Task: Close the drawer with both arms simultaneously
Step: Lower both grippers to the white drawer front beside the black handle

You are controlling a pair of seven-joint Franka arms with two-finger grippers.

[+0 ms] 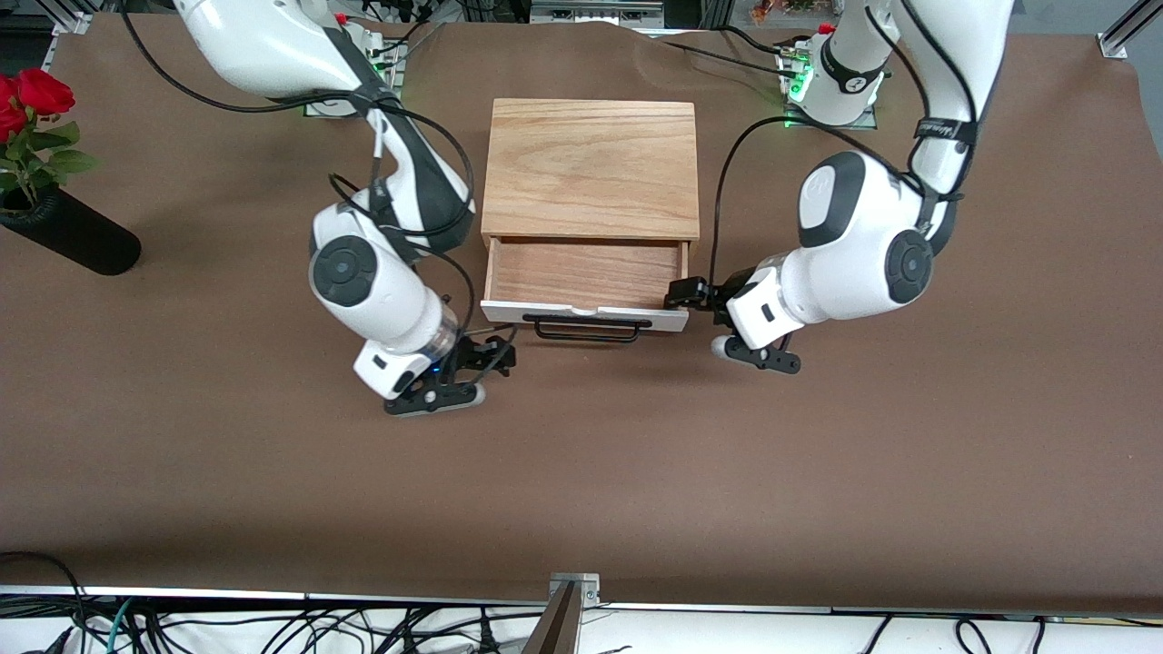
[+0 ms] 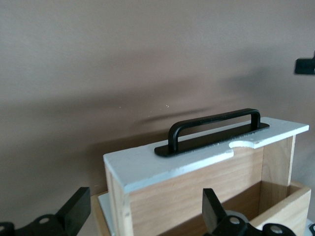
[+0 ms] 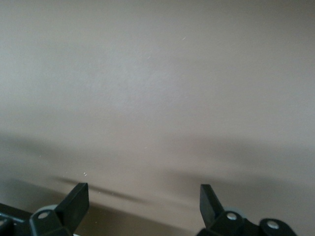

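Note:
The drawer [image 1: 586,272] stands pulled out of its wooden box [image 1: 591,168] toward the front camera, and its tray looks bare inside. Its white front panel [image 2: 197,152] carries a black bar handle [image 1: 586,329] [image 2: 216,125]. My left gripper [image 1: 683,293] [image 2: 145,209] is open at the front panel's corner toward the left arm's end. That corner lies ahead of its fingers [image 2: 76,206]. My right gripper [image 1: 500,352] [image 3: 141,201] is open just off the panel's corner toward the right arm's end, well above the cloth. Only brown cloth shows between its fingers [image 3: 76,199].
A brown cloth [image 1: 636,472] covers the table. A black vase [image 1: 77,238] with red roses [image 1: 32,95] lies at the right arm's end. Metal rails and cables [image 1: 273,627] run along the table's front edge.

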